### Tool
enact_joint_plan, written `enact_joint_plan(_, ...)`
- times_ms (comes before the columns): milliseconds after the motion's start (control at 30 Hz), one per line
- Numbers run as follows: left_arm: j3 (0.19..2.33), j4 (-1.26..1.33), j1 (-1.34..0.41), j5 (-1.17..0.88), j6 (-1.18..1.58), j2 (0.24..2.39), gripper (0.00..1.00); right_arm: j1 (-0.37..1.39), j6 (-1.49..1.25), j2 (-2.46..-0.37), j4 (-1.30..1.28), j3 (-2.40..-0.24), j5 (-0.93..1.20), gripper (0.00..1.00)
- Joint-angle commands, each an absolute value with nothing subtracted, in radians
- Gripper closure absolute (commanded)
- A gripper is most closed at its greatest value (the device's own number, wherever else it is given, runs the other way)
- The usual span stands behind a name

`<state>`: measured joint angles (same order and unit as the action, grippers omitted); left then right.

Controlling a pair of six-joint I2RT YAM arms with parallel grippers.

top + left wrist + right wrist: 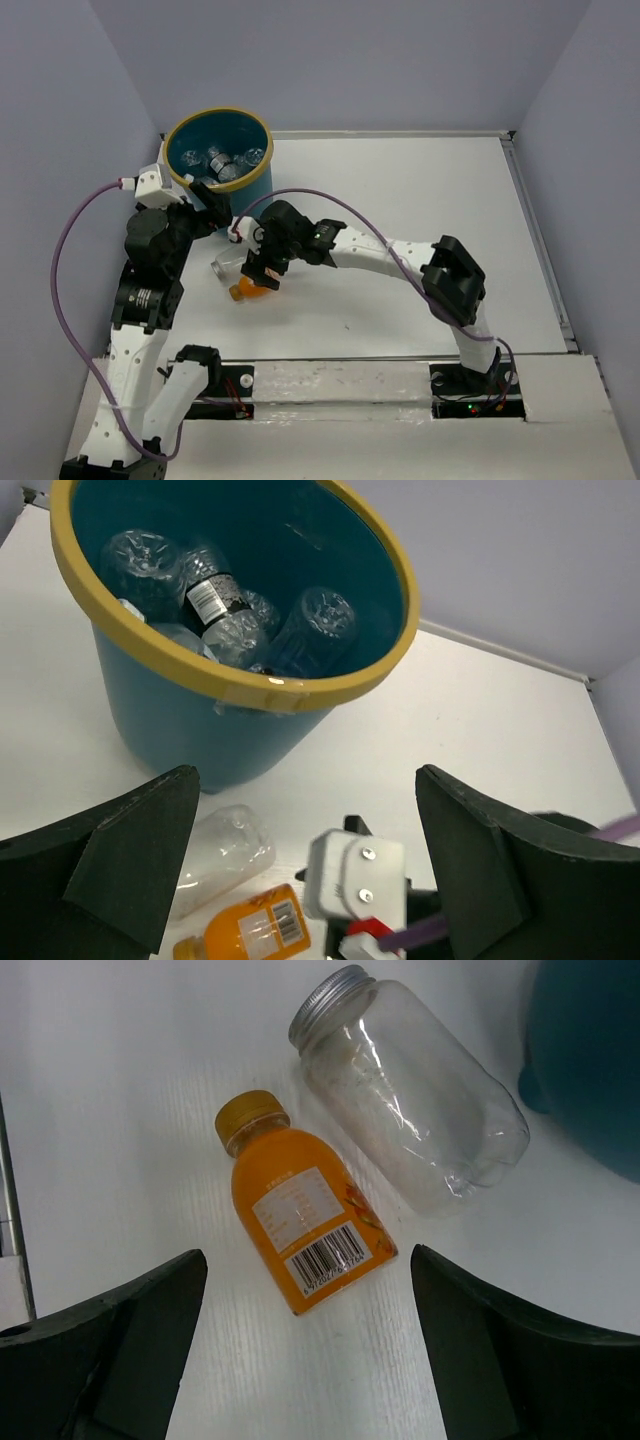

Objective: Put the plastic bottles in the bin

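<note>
white table (120, 1070), orange bottle (305, 1225) under spread right pincer (310, 1345), clear bottle (410, 1100) beside

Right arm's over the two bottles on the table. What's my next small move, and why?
Probably lower the right gripper straight down onto the orange bottle: its fingers are open and that bottle lies flat, centred between them, while the clear bottle sits off toward one side.
</note>
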<state>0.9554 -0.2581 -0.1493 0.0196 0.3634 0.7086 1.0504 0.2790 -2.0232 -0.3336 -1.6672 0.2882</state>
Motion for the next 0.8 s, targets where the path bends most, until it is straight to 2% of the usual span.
enact_joint_plan(0, 0.927, -0.291, -0.21, 0.103, 0.33, 0.628, 0.01, 1.075, 0.374, -2.094, -0.46, -1.817, 0.31, 0.1)
enact_joint_plan(267, 0.943, -0.313, -0.331, 0.28, 0.31, 0.568, 0.01, 1.114, 0.367, -2.203, -0.535, -1.896, 0.291, 0.11)
enact_joint_plan(433, 0.925, -0.305, -0.365, 0.291, 0.305, 0.551, 0.01, 1.124, 0.348, -2.23, -0.531, -1.87, 0.259, 0.14)
enact_joint_plan(767, 0.91, -0.307, -0.374, 0.291, 0.311, 0.54, 0.01, 1.134, 0.246, -2.157, -0.281, -1.656, 0.23, 0.17)
